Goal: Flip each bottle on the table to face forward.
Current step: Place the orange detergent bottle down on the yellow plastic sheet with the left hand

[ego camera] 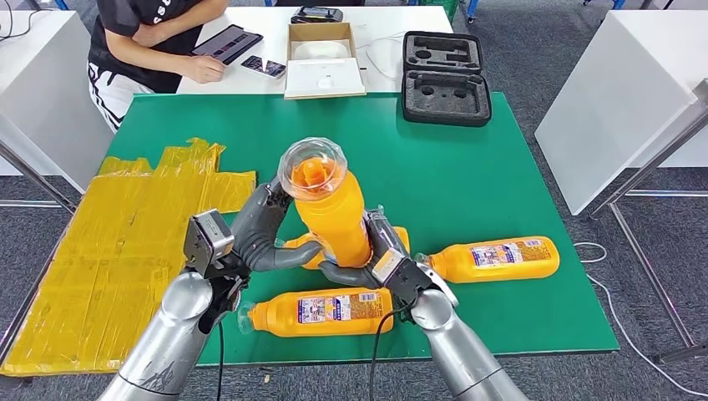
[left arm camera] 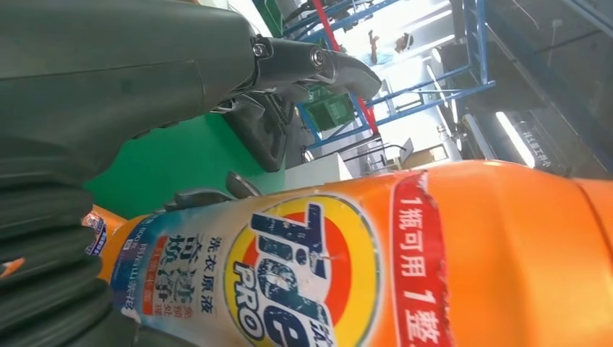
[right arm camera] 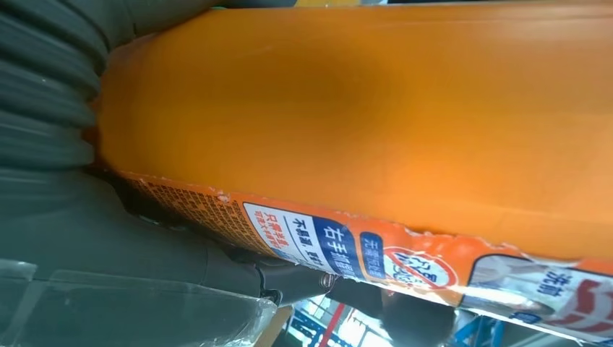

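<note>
Head view: an orange detergent bottle (ego camera: 332, 213) is lifted off the green table (ego camera: 467, 184), standing almost upright with its clear cap (ego camera: 312, 168) toward the camera. The left hand (ego camera: 260, 230) grasps it from the left, dark fingers wrapped on the body just under the cap. The right hand (ego camera: 376, 255) grasps the lower part of the same bottle from the right.

Three more orange bottles lie on their sides on the table. One (ego camera: 321, 313) rests near the front edge, label up, between the two silver forearms. A second (ego camera: 493, 259) lies to the right, label up, cap pointing left. A third (ego camera: 302, 244) is mostly hidden behind the lifted bottle and the hands.

Left wrist view: the held bottle's front label (left arm camera: 303, 282) with its round logo faces the camera; the thick grey thumb (left arm camera: 318, 65) arches above it.

Right wrist view: the plain orange side of the bottle (right arm camera: 361, 108) is seen close up, with a strip of back label (right arm camera: 340, 242) along its edge.

Yellow plastic sheeting (ego camera: 108, 242) covers the table's left side. A black foam case (ego camera: 444, 77) sits open at the far edge. Beyond it, a person (ego camera: 150, 42) sits at a white table (ego camera: 267, 25) with an open cardboard box (ego camera: 324, 58).
</note>
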